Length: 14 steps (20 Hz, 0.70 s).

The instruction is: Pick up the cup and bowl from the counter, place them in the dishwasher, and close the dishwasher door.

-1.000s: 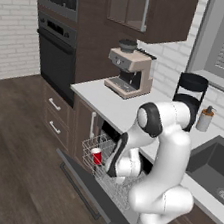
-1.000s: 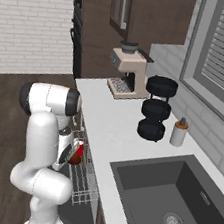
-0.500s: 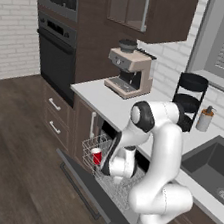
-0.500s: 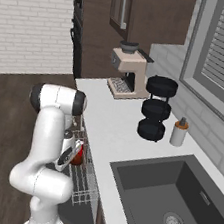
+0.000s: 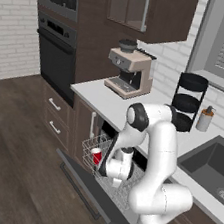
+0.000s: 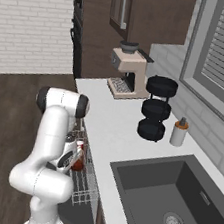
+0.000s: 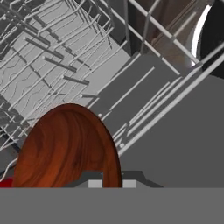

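The gripper was seen lowered into the wire rack of the dishwasher, its jaws nearly closed on the rim of the bowl, which was held on edge above the rack wires. The cup was found standing in the rack just beside the hand. The dishwasher door was dropped fully open beneath the rack. The counter was occupied by a coffee machine, a tiered rack and a dispenser bottle
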Tool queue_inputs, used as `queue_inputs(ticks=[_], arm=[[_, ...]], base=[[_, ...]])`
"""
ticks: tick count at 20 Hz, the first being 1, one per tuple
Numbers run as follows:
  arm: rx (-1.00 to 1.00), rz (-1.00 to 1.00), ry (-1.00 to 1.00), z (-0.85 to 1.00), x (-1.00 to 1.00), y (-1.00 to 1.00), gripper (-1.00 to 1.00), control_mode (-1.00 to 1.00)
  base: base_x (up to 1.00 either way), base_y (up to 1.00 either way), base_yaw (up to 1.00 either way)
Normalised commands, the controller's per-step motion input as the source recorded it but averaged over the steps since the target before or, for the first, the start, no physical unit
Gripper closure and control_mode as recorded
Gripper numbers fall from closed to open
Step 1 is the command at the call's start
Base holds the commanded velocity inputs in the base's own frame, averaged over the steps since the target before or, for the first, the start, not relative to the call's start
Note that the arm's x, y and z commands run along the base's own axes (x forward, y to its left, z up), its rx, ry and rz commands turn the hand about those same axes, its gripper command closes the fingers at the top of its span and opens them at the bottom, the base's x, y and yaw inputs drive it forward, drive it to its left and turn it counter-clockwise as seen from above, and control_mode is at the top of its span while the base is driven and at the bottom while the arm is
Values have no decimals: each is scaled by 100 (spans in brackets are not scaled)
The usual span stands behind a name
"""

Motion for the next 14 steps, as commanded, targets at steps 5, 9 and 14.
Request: queue_inputs(ticks=[5,9,14], arm=[[1,0,-2,-7,0,-21,100,-100],[1,0,0,0,5,-29,100,-100],[0,1,4,-27,14,-17,100,-100]], base=[[0,0,0],[0,0,0],[0,0,0]])
